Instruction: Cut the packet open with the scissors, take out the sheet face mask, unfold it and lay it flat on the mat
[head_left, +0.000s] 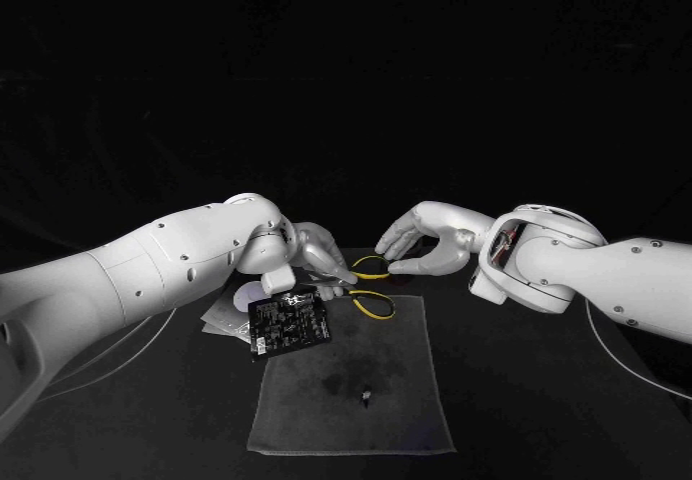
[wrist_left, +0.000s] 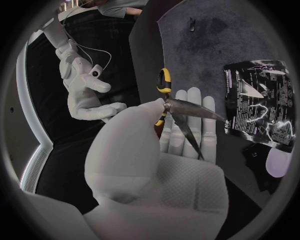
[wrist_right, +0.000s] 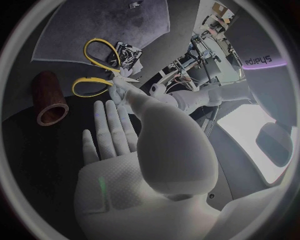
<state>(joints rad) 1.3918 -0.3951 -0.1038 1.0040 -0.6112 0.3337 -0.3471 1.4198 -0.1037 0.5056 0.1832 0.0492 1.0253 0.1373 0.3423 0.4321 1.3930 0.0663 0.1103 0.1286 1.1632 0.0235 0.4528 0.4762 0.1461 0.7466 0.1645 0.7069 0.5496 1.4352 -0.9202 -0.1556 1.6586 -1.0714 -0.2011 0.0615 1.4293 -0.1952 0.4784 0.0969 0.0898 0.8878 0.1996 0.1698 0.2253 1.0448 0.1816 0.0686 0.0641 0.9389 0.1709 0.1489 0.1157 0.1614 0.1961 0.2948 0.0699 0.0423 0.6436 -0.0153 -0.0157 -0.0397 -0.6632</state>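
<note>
**Packet** (head_left: 289, 322), one: flat, glossy black rectangle with white print. We find it tilted at the far left corner of the mat, just near of the left hand. It is not held but lying there.

**Scissors** (wrist_left: 190, 111), one pair: two bare metal blades and two yellow loop handles. They sit at the far edge of the mat, between the two hands, with the handles to the right.

**Left hand** (head_left: 296, 256), silver: the blades lie across its outstretched fingers, and the thumb presses them down at the pivot. We count the scissors as held here.

**Right hand** (head_left: 426, 245), silver: its fingers are apart and its thumb reaches to the handles. We cannot tell whether it grips them.

**Mat** (head_left: 310, 400), one: grey, soft, cloth-like rectangle, lying flat in the near middle of the table. We note one small dark speck (head_left: 369, 397) on it.

**Foil piece** (head_left: 221, 315), one: pale and silvery, showing from under the packet's left side.

**Tube** (wrist_right: 50, 97), one: brown, hollow and round, standing upright close to the handles.

**Table** (head_left: 548, 400), one: matte black.
</note>
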